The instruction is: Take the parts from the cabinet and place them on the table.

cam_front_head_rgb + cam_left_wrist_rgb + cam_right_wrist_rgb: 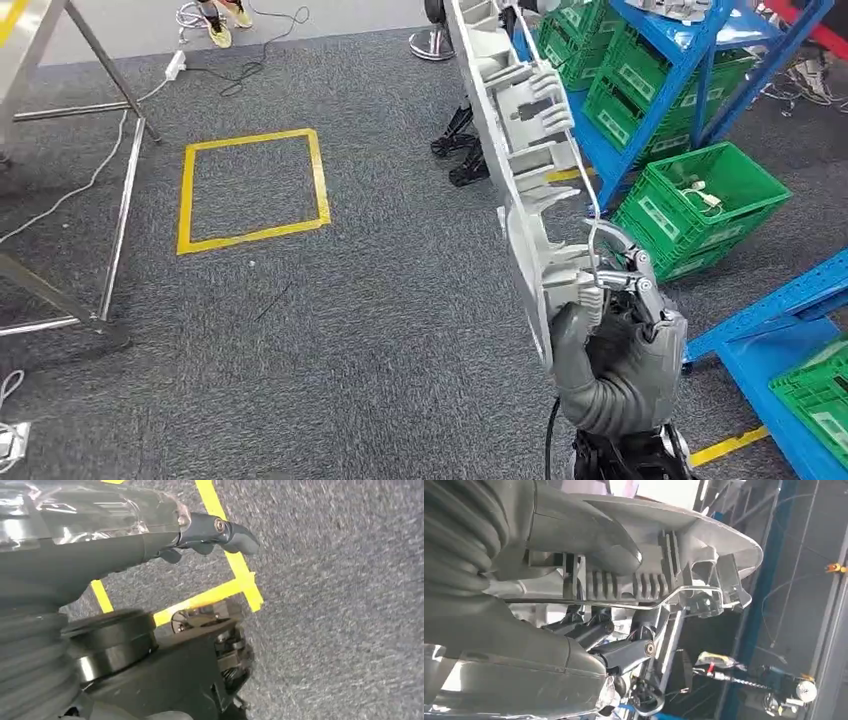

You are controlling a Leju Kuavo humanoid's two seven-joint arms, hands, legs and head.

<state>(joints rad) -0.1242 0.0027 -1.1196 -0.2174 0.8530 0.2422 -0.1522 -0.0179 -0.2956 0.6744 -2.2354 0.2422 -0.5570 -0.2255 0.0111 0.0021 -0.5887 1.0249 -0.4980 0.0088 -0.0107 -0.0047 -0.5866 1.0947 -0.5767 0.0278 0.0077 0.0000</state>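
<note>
Right hand [610,320] grips the lower end of a long grey moulded part [520,130], held upright just beside the blue cabinet [690,60]. Left hand [210,532] hangs over carpet, holding nothing, fingers loosely curled. Carry step under way; next calls for turning toward the tabletop.
</note>
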